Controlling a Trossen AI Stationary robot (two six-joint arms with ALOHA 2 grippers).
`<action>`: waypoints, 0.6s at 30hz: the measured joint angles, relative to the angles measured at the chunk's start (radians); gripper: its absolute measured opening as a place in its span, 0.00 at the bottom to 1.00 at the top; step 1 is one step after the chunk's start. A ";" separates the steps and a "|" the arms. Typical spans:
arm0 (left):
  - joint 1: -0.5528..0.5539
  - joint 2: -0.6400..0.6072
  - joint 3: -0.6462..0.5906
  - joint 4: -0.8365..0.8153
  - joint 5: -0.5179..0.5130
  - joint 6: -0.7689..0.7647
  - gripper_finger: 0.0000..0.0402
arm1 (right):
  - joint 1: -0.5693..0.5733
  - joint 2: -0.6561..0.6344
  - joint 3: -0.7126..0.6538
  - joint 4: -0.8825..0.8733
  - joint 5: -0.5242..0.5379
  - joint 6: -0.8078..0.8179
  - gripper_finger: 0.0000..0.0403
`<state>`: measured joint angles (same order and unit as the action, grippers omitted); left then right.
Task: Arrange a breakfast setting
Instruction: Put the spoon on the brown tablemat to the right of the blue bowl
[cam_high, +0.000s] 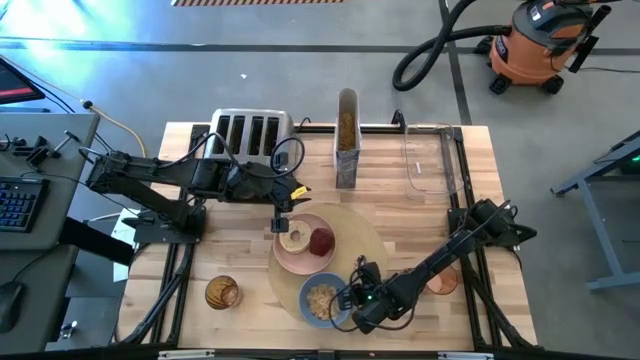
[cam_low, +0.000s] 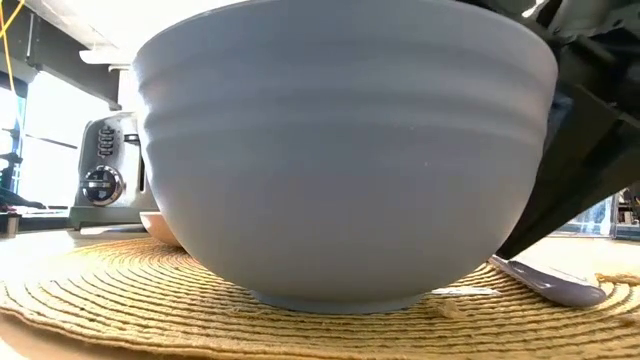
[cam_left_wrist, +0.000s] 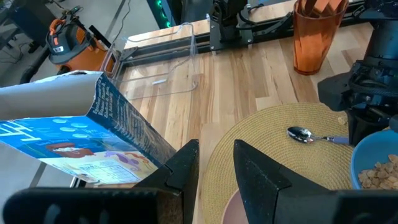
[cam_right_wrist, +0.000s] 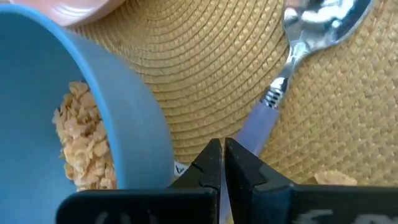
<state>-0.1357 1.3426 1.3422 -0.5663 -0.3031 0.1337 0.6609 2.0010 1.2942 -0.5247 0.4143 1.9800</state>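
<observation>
A breakfast setting nears completion on the wooden bench (cam_high: 240, 270): the pink plate (cam_high: 300, 255) on the round tan placemat (cam_high: 365, 240) carries a bagel (cam_high: 294, 238) and a red fruit (cam_high: 321, 241), and the blue bowl (cam_high: 318, 300) at the mat's near edge holds cereal flakes (cam_right_wrist: 81, 146). The right gripper (cam_right_wrist: 222, 163) sits low on the mat just beside the bowl, its jaws pressed nearly together over the lilac handle of the spoon (cam_right_wrist: 298, 43), which lies flat alongside the bowl; whether they pinch the handle cannot be told. The step in hand appears to be laying the spoon. The next move probably calls for lifting clear without dragging the spoon or nudging the bowl. The left gripper (cam_left_wrist: 214, 165) hovers over the plate, jaws slightly spread and empty, near the toaster (cam_high: 250, 135) and cereal container (cam_high: 346, 135).
</observation>
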 joint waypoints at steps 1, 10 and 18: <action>0.000 0.000 0.000 0.000 0.000 0.000 0.22 | 0.000 0.000 0.000 0.000 0.000 -0.003 0.00; 0.000 0.000 0.000 0.000 0.000 0.000 0.22 | 0.000 0.000 0.000 -0.017 -0.006 -0.010 0.00; 0.000 0.000 0.000 0.002 0.000 -0.002 0.22 | 0.001 -0.040 0.000 -0.078 0.002 -0.010 0.00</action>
<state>-0.1356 1.3426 1.3422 -0.5639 -0.3031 0.1321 0.6617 1.9614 1.2942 -0.6029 0.4168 1.9696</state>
